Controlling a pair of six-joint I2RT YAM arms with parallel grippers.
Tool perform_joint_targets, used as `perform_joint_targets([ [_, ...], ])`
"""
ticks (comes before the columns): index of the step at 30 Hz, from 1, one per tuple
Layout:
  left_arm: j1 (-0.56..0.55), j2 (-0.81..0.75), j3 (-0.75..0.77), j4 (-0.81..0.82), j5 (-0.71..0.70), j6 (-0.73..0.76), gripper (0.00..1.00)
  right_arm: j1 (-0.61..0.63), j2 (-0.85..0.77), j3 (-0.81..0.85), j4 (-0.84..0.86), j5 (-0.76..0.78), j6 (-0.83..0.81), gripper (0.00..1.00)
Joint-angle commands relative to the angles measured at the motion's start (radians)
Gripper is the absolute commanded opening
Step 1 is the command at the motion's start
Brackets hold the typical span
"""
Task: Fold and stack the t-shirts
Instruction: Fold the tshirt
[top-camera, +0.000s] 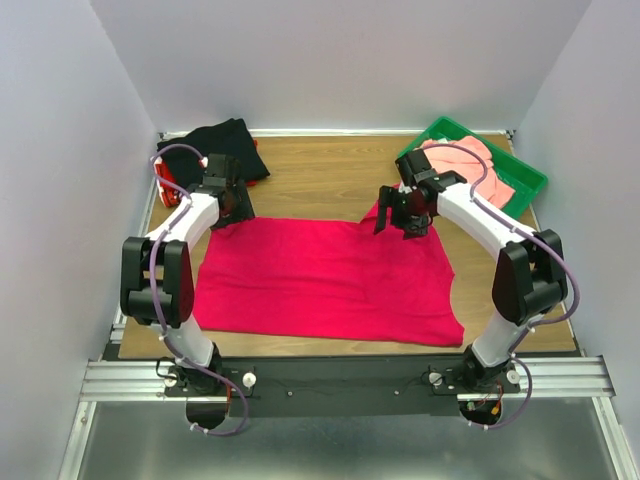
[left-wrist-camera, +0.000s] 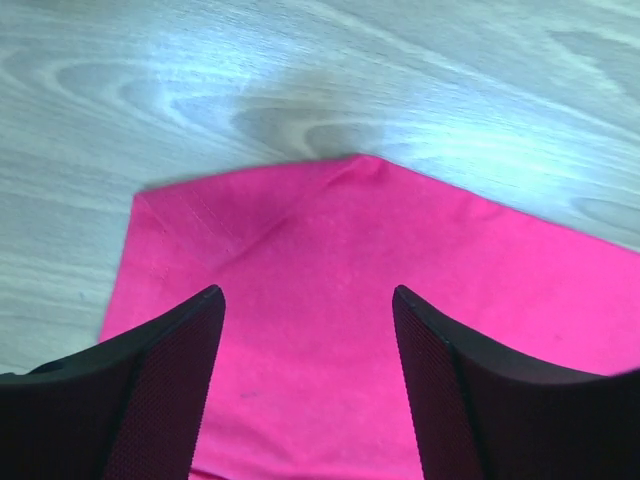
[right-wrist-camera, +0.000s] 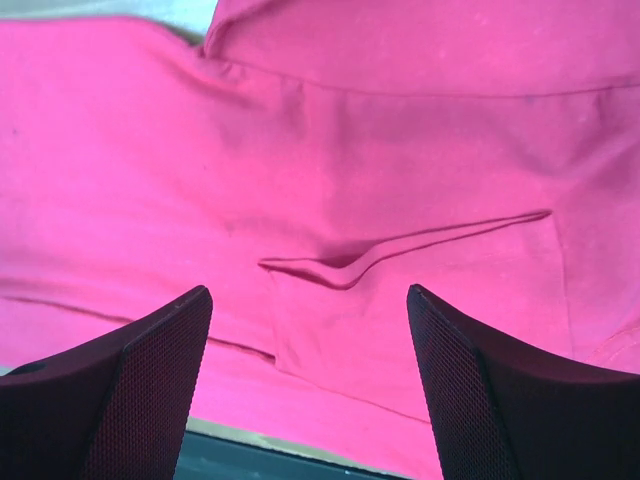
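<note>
A crimson t-shirt (top-camera: 325, 280) lies spread nearly flat across the wooden desk (top-camera: 320, 175), unfolded, as two robot arms reach over its far edge. The left claw (top-camera: 232, 205) hovers above the shirt's far left corner, its jaws apart and holding nothing; the left wrist view shows that corner lying flat on the wood beyond the left one. The right claw (top-camera: 405, 220) hangs over the shirt's far right corner, where the cloth rucks up into a small peak. Its jaws too stand apart and empty, with a creased fold of fabric below them in the right wrist view.

Beyond the crimson shirt's far left corner, a black t-shirt (top-camera: 225, 140) lies on top of a red one. Whether it has been folded cannot be told from here. Beyond the far right corner, a salmon-pink t-shirt (top-camera: 470, 160) lies crumpled inside a green tray (top-camera: 530, 180).

The job looks to be well under way. No fold shows on the crimson shirt, a stack is visible, and the pink shirt has not yet left its tray. Gripping the two far corners appears to be the step in hand.
</note>
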Motion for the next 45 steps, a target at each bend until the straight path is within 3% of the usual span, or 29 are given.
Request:
perform_joint_targets([
  [1,0.005,0.047,0.005,-0.004,-0.070,0.067,0.70,0.003,0.027,0.026,-0.042,0.078,0.020,0.85],
  [15,0.033,0.131,0.008,-0.006,-0.148,0.105,0.64,0.002,0.075,0.066,-0.052,0.105,0.003,0.86],
  [37,0.057,0.171,-0.002,0.036,-0.147,0.101,0.43,0.002,0.080,0.080,-0.069,0.124,0.003,0.86],
  [43,0.065,0.163,-0.007,0.042,-0.147,0.105,0.18,0.000,0.096,0.096,-0.069,0.160,0.009,0.86],
  [45,0.066,0.160,-0.008,0.040,-0.147,0.107,0.16,-0.001,0.116,0.128,-0.069,0.183,0.007,0.86],
])
